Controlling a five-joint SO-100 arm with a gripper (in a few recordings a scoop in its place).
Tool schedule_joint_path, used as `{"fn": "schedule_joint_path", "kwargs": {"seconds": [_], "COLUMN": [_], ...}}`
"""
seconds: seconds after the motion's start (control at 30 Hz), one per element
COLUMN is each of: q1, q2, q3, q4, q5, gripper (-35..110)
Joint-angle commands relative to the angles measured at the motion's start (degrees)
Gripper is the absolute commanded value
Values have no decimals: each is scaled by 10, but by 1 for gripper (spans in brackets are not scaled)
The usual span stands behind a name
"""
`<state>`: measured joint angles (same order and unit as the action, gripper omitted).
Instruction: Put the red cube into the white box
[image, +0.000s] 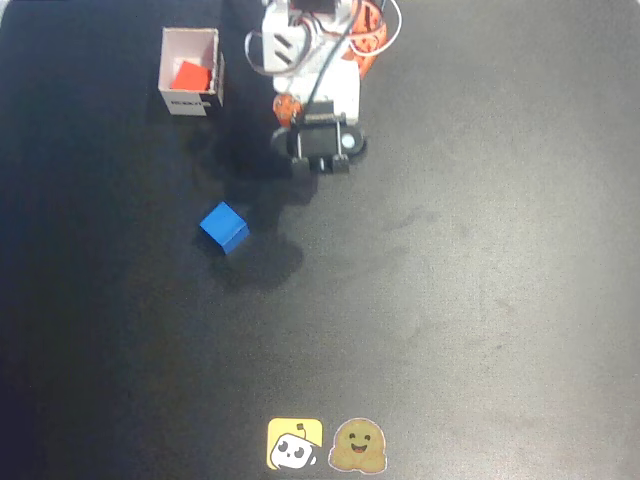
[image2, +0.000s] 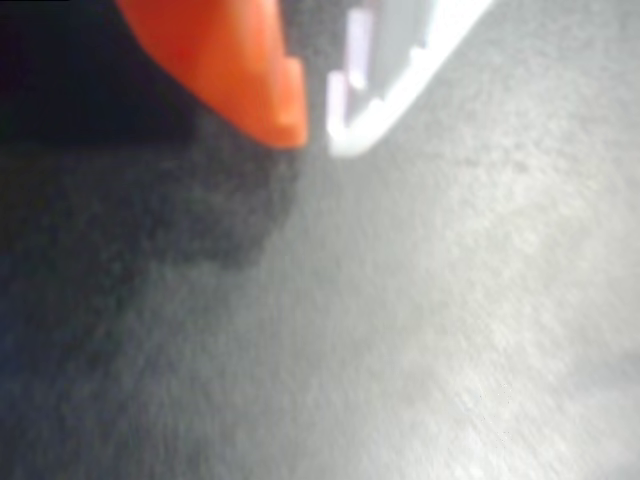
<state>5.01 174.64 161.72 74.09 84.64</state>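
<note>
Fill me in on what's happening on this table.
A small robot arm sits at the top of the dark table in the overhead view. The red cube already lies inside the white box, up at the left. The gripper holds nothing; in the wrist view its orange and white fingers are nearly together over bare table. The blue cube sits alone on the table, below the box.

Two cubes: red cube (image: 187, 75), blue cube (image: 224, 227); one box (image: 189, 102); two stickers (image: 326, 445).

The red cube (image: 187, 75) lies tilted inside the white box (image: 170, 92), an open-topped square box with a dark label on its near wall, seen in the overhead view.
</note>
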Motion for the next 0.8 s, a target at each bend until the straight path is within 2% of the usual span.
{"fn": "schedule_joint_path", "kwargs": {"seconds": [0.0, 0.77], "q1": [-11, -16], "q2": [85, 85], "q3": [37, 76], "q4": [15, 24], "q5": [-4, 4], "gripper": [0, 0]}}
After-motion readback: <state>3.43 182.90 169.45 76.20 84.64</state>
